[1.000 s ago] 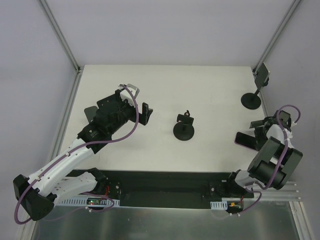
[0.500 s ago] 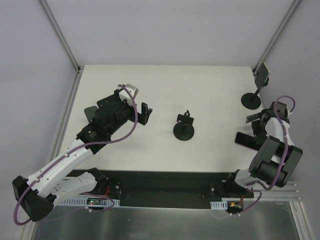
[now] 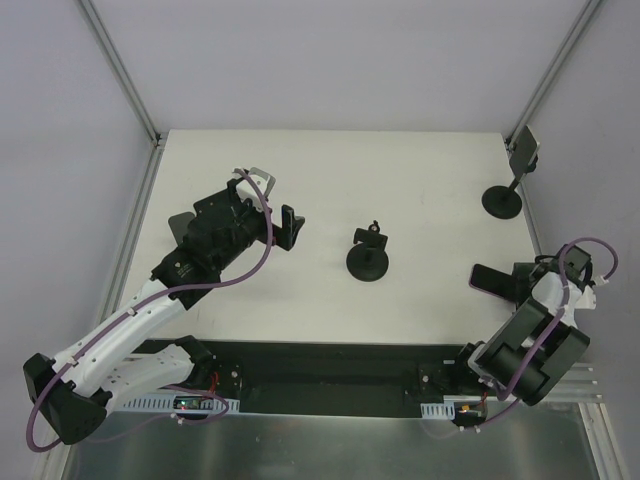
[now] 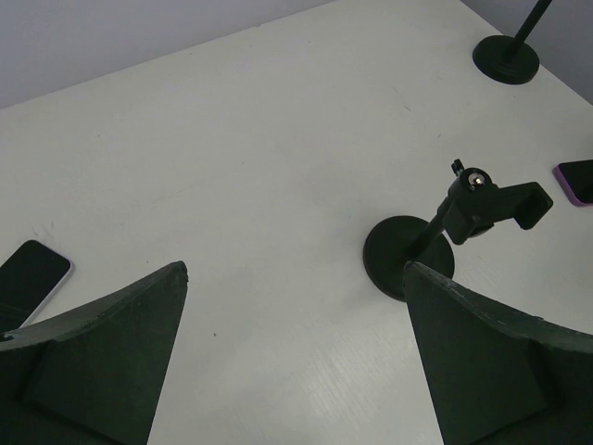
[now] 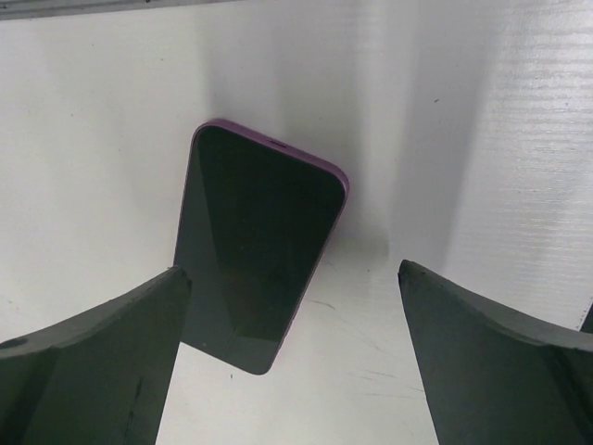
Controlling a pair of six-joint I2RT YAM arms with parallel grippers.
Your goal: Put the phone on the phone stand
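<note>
Across the white flat tabletop (image 3: 420, 180), the black left gripper (image 3: 276, 203) hung at about ten o'clock from centre, fingers spread wide and holding nothing. Toward four o'clock the right gripper (image 5: 295, 271) hovered with its jaws equally far apart (nothing clamped between them). Near centre stood the black phone stand with round disc base and thin pole (image 3: 368, 262). The thin glossy black phone with a purple rim (image 5: 259, 241) lay flat on the tabletop below the right gripper, at four o'clock from the stand.
</note>
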